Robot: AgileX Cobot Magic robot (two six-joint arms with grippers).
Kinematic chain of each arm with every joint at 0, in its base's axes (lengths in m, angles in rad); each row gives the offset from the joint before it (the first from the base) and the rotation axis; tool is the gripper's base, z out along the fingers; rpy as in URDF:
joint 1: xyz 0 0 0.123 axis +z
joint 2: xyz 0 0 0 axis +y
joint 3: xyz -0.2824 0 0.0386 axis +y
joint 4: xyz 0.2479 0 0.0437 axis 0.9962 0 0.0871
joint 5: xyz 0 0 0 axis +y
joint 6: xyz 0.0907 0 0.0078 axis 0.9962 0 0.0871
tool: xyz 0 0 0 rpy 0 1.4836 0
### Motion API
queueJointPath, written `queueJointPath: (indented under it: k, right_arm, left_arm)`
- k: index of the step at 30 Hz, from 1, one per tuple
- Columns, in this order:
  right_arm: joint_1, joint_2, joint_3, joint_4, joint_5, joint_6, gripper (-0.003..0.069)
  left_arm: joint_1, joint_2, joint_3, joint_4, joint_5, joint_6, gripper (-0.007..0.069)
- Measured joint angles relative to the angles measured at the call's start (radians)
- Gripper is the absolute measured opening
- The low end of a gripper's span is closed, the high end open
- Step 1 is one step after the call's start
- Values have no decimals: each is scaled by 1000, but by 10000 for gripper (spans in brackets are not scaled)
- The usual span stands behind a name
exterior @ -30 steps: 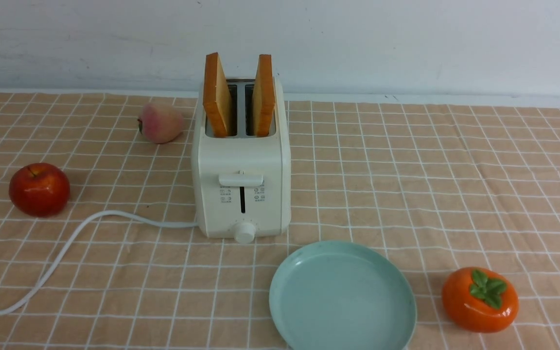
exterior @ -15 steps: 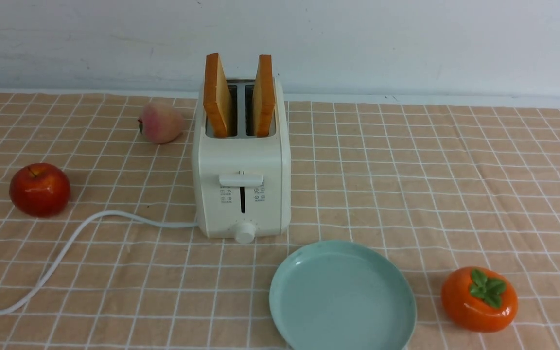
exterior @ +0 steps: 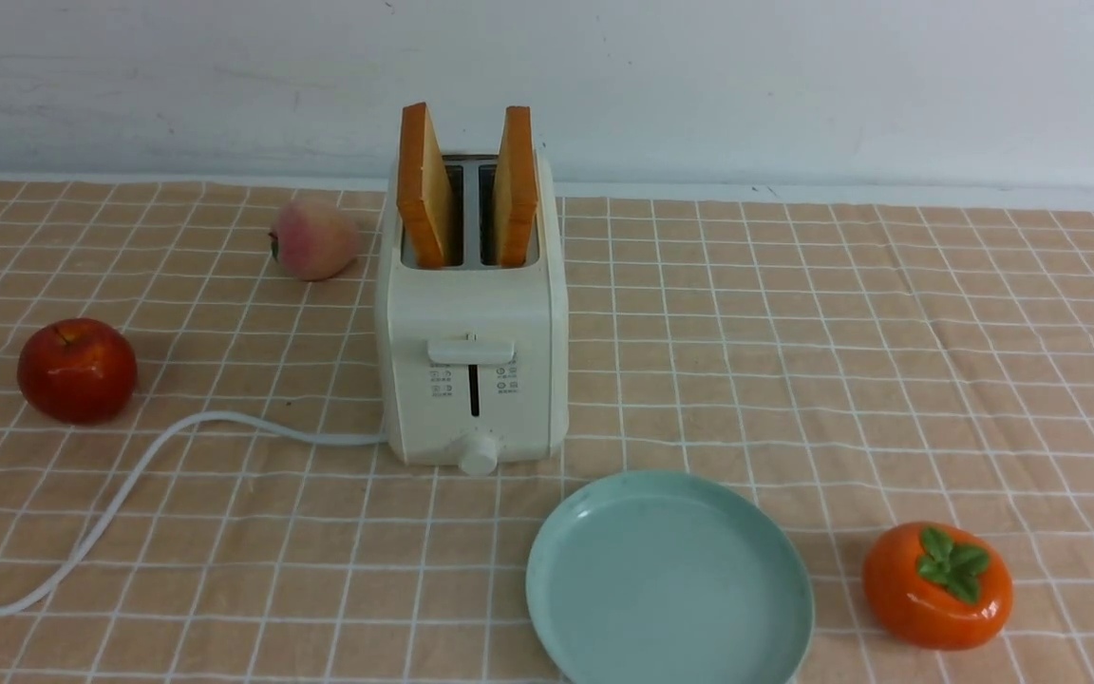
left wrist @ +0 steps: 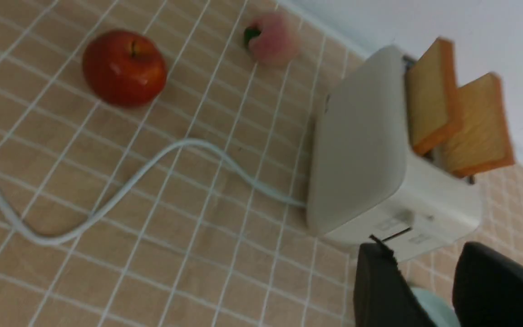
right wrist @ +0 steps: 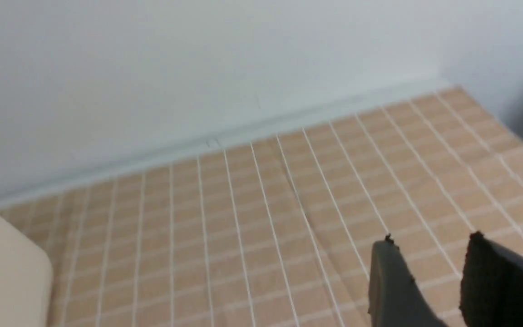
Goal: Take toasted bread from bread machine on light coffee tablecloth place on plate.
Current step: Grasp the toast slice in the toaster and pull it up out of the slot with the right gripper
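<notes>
Two slices of toasted bread [exterior: 424, 185] [exterior: 516, 185] stand upright in the slots of the cream-white bread machine [exterior: 471, 351] on the light coffee tablecloth [exterior: 794, 361]. The mint-green plate [exterior: 669, 579] lies empty in front of it, to the right. No arm shows in the front view. In the left wrist view my left gripper [left wrist: 425, 254] is open and empty, apart from the bread machine [left wrist: 361, 150] and its toasted bread [left wrist: 429, 109]. In the right wrist view my right gripper [right wrist: 429, 245] is open and empty over bare cloth.
A red apple [exterior: 77, 369] sits at the left and a peach [exterior: 312, 239] behind the bread machine's left side. An orange persimmon [exterior: 936, 586] lies right of the plate. The white cord [exterior: 129, 484] loops across the front left. A white wall [exterior: 794, 85] backs the table.
</notes>
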State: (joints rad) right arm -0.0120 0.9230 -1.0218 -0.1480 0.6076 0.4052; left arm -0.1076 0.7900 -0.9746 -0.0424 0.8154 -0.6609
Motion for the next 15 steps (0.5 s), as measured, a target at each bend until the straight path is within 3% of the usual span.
queueJointPath:
  k: [9,15]
  right_arm:
    - [92,251,18,178,24,32,239]
    - [169,368,18,219,-121,31,239]
  left_arm:
    - [0,179,-1,-34,165,0,238]
    - [0,303,-1,-111,248,48,238]
